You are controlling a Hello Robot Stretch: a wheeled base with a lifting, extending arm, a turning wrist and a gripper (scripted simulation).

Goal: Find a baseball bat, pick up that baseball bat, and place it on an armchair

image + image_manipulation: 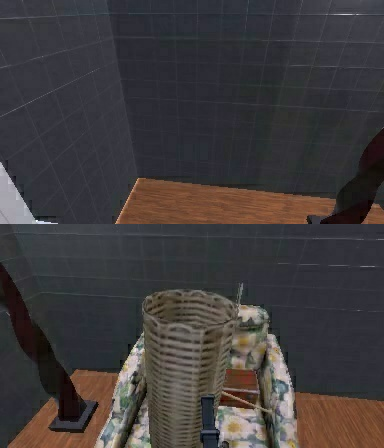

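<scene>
An armchair (276,374) with a flowered cover stands against the dark tiled wall in the arm side view. A tall woven basket (190,354) rises in front of its seat and back. My arm's dark bar (207,424) comes up from the bottom edge in front of the basket's lower part. A small dark piece at the basket's right rim looks like part of the gripper (248,322), with a thin pale rod (240,294) sticking up above it. I cannot tell whether the gripper holds anything. A brown patch (240,384) lies on the seat to the right of the basket.
A dark curved stand (40,354) on a square base (75,414) rises left of the armchair, and its reddish-dark form (362,190) sits at the forward view's right edge. Dark tiled walls (220,90) meet in a corner ahead, above a wooden floor (220,205). A white edge (8,200) sits at lower left.
</scene>
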